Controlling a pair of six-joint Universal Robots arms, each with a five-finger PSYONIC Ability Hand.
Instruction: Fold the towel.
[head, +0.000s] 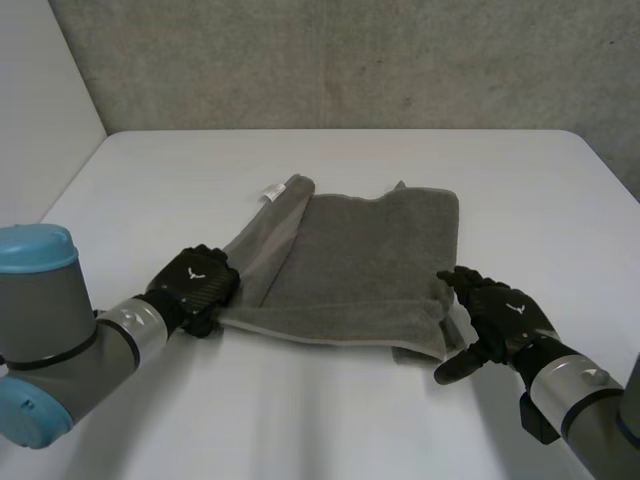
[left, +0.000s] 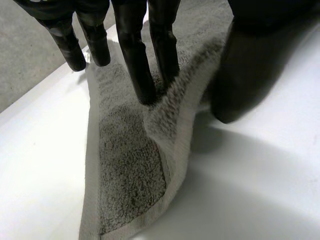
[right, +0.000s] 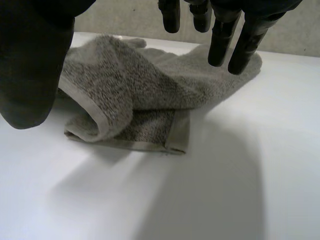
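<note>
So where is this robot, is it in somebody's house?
Probably not a house, more likely a lab or test room. The wall behind looks like bare grey concrete, the table is plain white, and on it lies a grey towel with two robot arms reaching to it.
</note>
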